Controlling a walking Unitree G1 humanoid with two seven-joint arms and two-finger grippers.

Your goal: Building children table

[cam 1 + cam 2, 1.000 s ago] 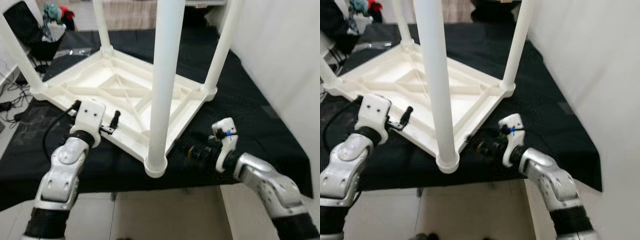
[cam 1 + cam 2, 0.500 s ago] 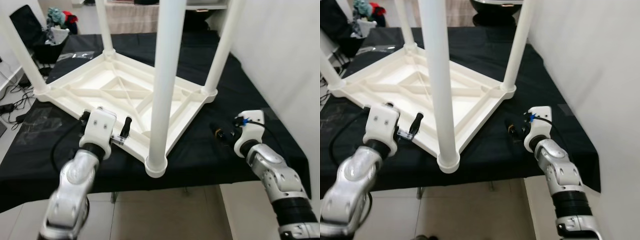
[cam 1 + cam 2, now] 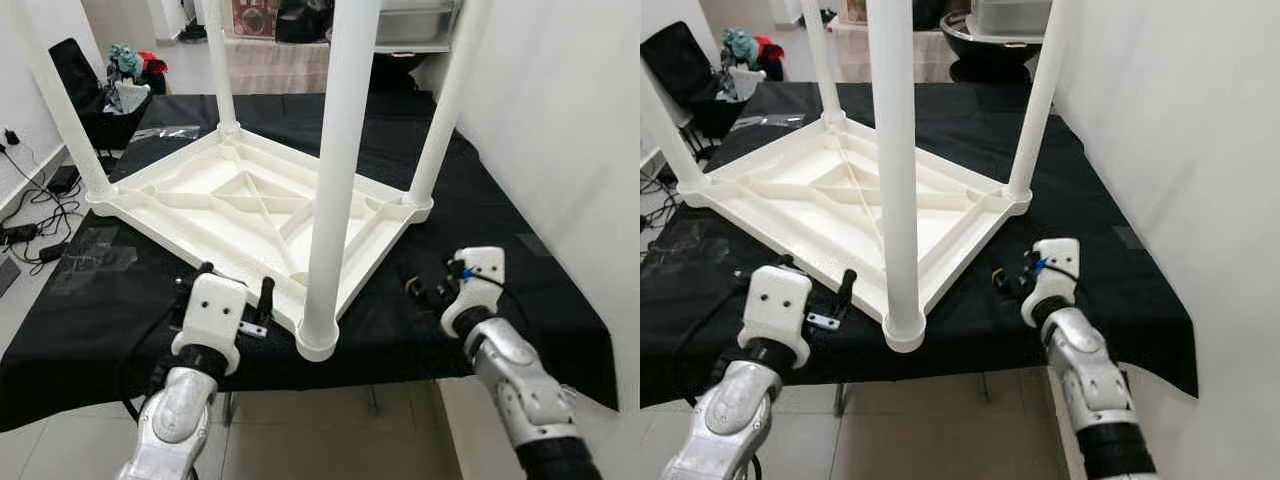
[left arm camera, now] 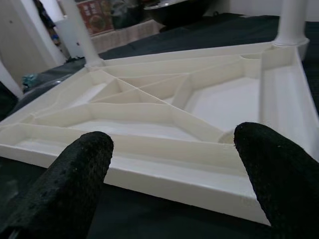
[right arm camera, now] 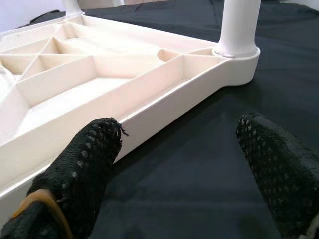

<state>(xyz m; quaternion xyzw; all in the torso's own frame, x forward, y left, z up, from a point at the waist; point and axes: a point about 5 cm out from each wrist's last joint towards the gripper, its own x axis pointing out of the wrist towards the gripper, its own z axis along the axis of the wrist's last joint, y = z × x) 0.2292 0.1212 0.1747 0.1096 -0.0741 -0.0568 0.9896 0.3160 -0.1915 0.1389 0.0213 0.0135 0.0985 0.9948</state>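
Observation:
A white plastic children's table [image 3: 250,205] lies upside down on a black-covered bench, its four legs pointing up. The nearest leg [image 3: 335,180] stands at the corner closest to me. My left gripper [image 3: 236,285] is open at the table's near rim, just left of that leg; in the left wrist view its fingertips [image 4: 75,179] frame the rim and the ribbed underside [image 4: 164,107]. My right gripper [image 3: 422,289] is open over the black cloth beside the right rim, below the right leg [image 3: 440,130]. In the right wrist view its fingers [image 5: 79,169] are apart from the rim [image 5: 164,94].
The black cloth [image 3: 520,240] ends at the front edge [image 3: 330,372] close to my arms. A white wall [image 3: 570,110] runs along the right. A black chair with clothes [image 3: 105,85] and floor cables [image 3: 25,225] are at the left.
The camera has lifted and shows more of the room. My left gripper has shifted along the near rim towards the nearest leg. My right gripper has drawn back from the table's corner.

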